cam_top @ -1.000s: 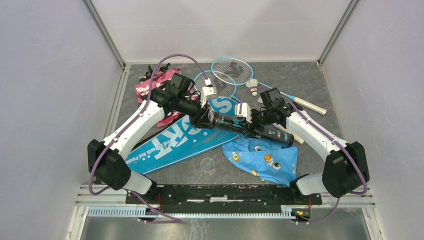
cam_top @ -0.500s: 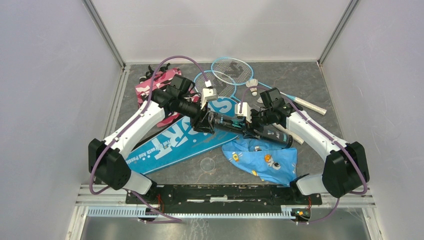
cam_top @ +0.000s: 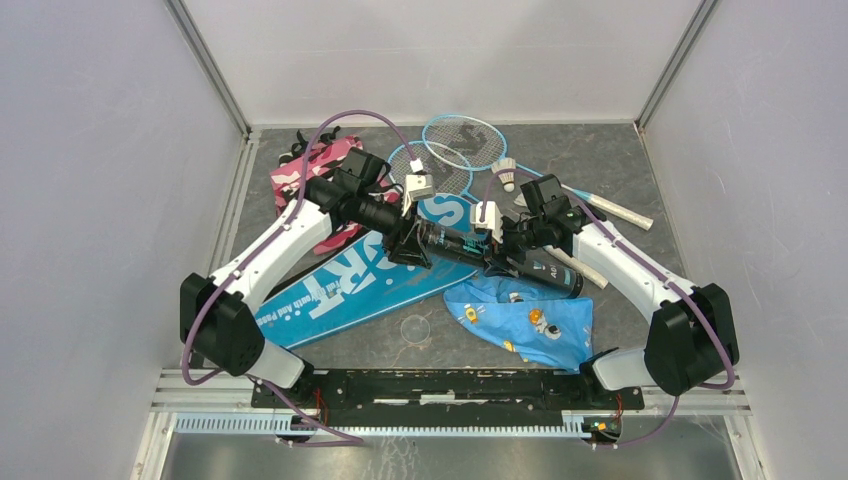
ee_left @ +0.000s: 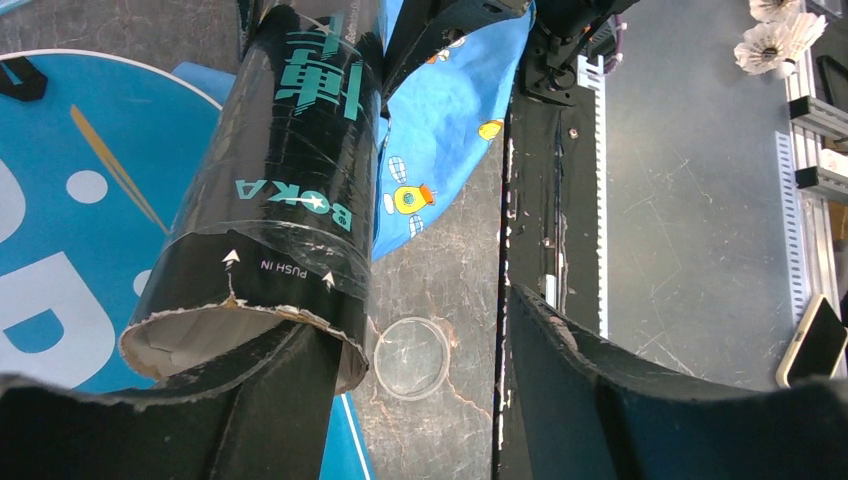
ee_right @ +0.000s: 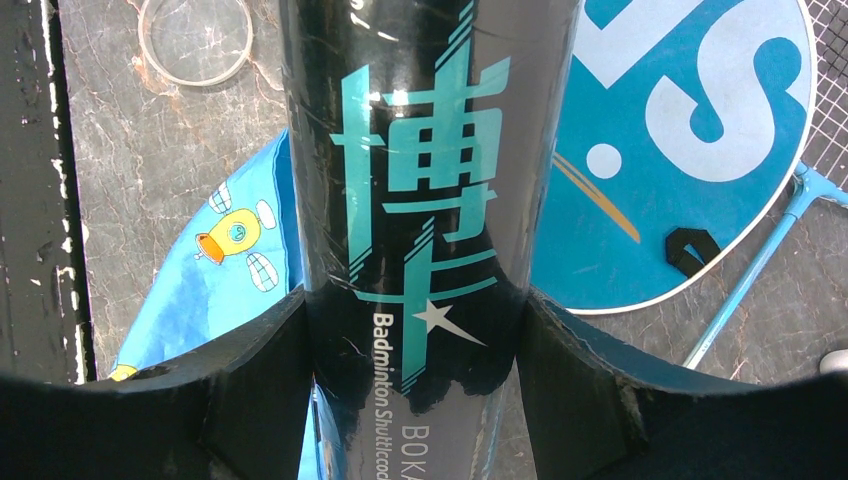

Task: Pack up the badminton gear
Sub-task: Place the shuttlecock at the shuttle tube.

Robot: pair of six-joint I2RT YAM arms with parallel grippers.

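R gripper [ee_right: 410,315] clamps tube [ee_right: 420,150] | L gripper [ee_left: 410,330] jaws wide, at tube's open end

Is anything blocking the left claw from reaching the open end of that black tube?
Nothing visible. The left gripper sits right at the black shuttlecock tube's open mouth, one finger at its rim, jaws apart. The clear round lid lies off on the table; the right gripper clamps the tube.
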